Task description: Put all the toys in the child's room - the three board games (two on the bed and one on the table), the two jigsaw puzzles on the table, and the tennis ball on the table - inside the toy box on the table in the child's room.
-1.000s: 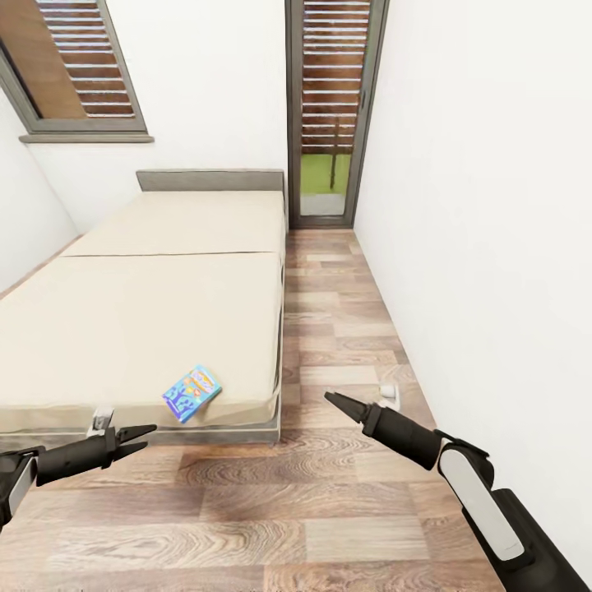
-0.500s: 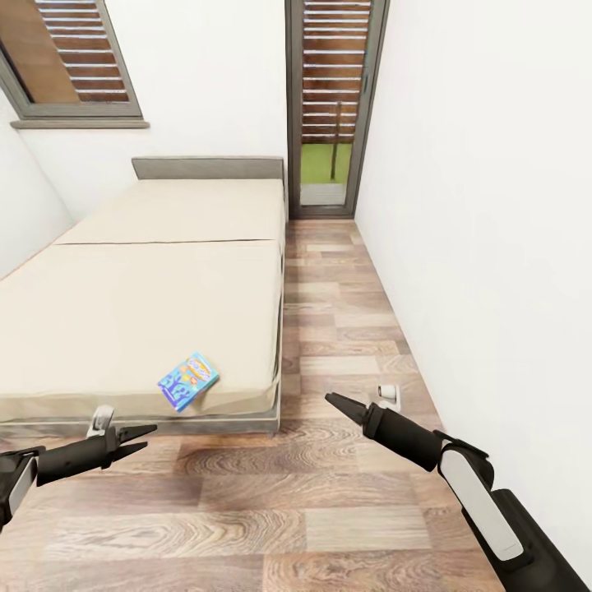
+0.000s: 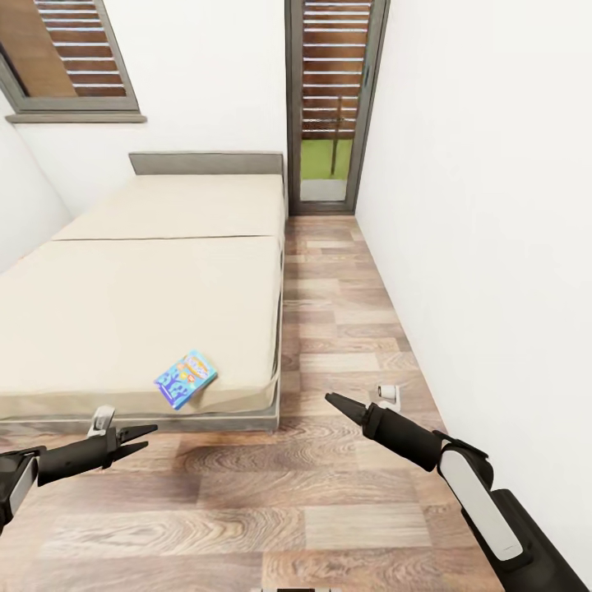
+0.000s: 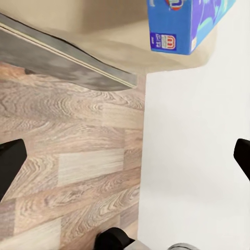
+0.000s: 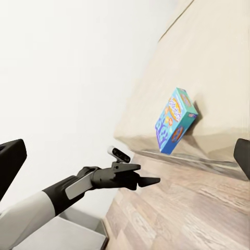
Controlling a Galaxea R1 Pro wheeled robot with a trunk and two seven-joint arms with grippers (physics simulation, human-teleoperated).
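White walls close in a narrow room with a wood-plank floor (image 3: 329, 493) running up the middle of the head view toward a tall glazed door (image 3: 333, 107) with slatted shutters at the top centre. At the upper left of the frame sits a window (image 3: 66, 62) with a grey sill. Filling the left half is the bed (image 3: 164, 279), a beige mattress with a grey headboard behind it. One blue board game (image 3: 185, 378) lies flat on the mattress close to its near corner, left of centre in the frame, angled to the bed's edge; the left wrist view catches its printed end (image 4: 187, 23) overhanging the mattress corner.

At the lower left, the left hand (image 3: 140, 434) hovers over the floor just in front of the bed's foot, its fingers a little apart and holding nothing. At the lower right, the right hand (image 3: 333, 401) hangs above the planks beside the bed's corner, its fingers wide open, empty. Near it, a small white camera is mounted on the arm's wrist.
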